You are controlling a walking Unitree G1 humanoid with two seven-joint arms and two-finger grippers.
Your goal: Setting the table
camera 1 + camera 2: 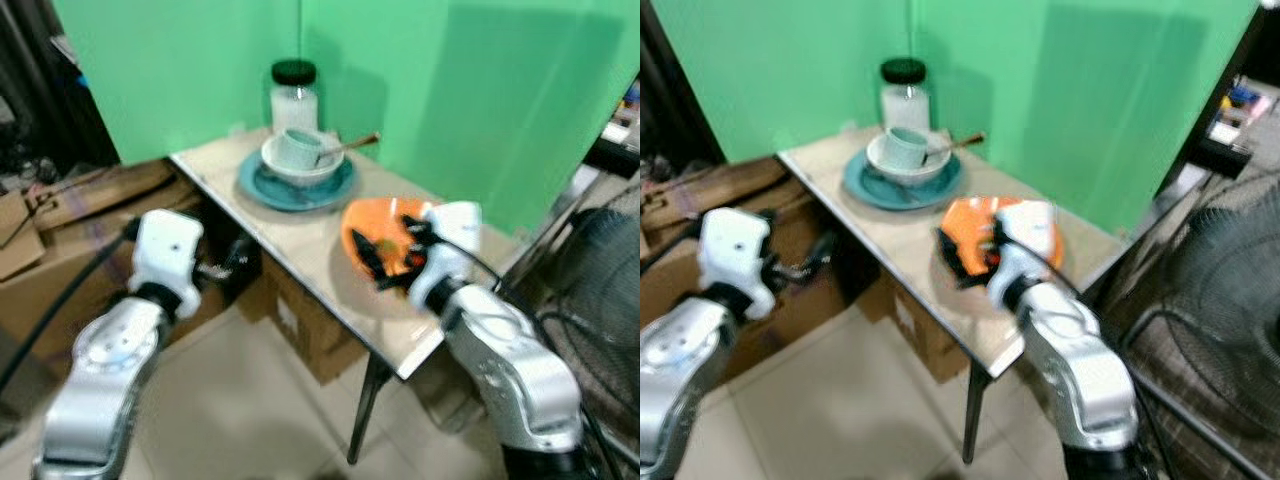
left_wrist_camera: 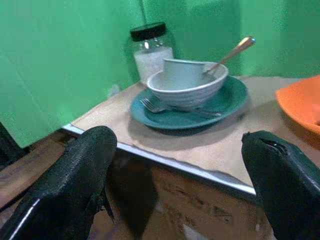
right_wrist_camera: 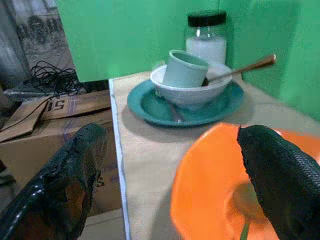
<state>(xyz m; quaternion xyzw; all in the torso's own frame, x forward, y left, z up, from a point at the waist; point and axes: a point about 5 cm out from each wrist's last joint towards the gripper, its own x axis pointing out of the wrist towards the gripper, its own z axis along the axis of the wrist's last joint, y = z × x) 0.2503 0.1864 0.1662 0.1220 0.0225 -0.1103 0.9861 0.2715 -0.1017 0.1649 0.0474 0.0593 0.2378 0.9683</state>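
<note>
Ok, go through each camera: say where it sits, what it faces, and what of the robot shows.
Head, both eyes: look forward and down at the table, both silver arms in view.
Left wrist: just off the table edge, faces the teal plate, white bowl and jar, between open black fingers.
Right wrist: over the orange bowl, open fingers.
Shared: plate, bowl, jar.

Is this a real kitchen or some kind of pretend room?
Probably a makeshift test corner, not a kitchen. A small table stands against green screens, with cardboard boxes underneath and beside it, and a fan nearby. Dishes sit on it: a teal plate and an orange bowl.
</note>
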